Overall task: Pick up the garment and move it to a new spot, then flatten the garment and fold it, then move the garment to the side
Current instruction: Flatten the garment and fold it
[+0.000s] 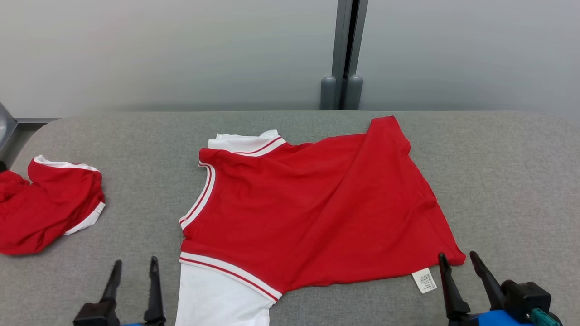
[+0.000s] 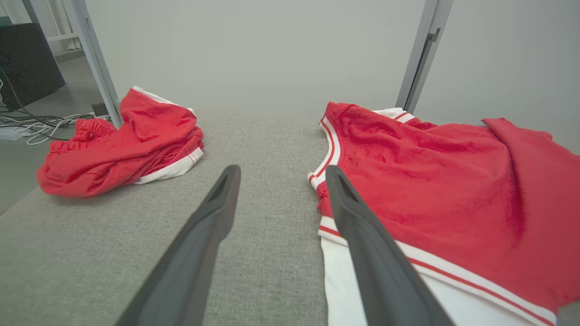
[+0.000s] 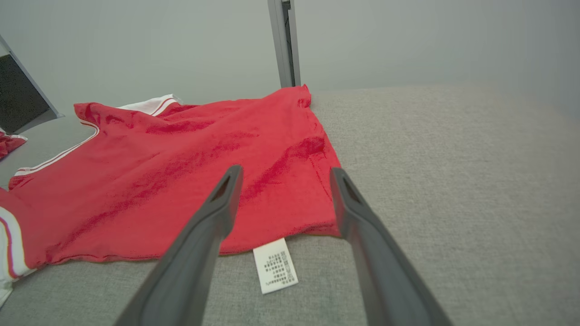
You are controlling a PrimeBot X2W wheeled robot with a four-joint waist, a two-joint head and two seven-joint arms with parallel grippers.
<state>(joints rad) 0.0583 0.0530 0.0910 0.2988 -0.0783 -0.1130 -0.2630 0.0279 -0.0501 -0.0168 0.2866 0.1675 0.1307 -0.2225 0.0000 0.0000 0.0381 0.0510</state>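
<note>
The garment (image 1: 308,208) is a red shirt with white sleeves and red-and-white trim, spread mostly flat in the middle of the grey table (image 1: 507,181), collar side to the left and hem to the right. A white care label (image 1: 424,280) sticks out from its near right corner. My left gripper (image 1: 134,261) stands open near the front edge, just left of the near white sleeve (image 2: 349,290). My right gripper (image 1: 457,256) is open at the shirt's near right corner (image 3: 317,217), nothing between its fingers. The garment (image 2: 444,190) lies right of the left fingers (image 2: 217,203).
A second red garment with white trim (image 1: 45,203) lies crumpled at the table's left edge (image 2: 122,145). Behind the table is a pale wall with a grey post (image 1: 346,54). Cables lie on the floor (image 2: 31,124) past the left side.
</note>
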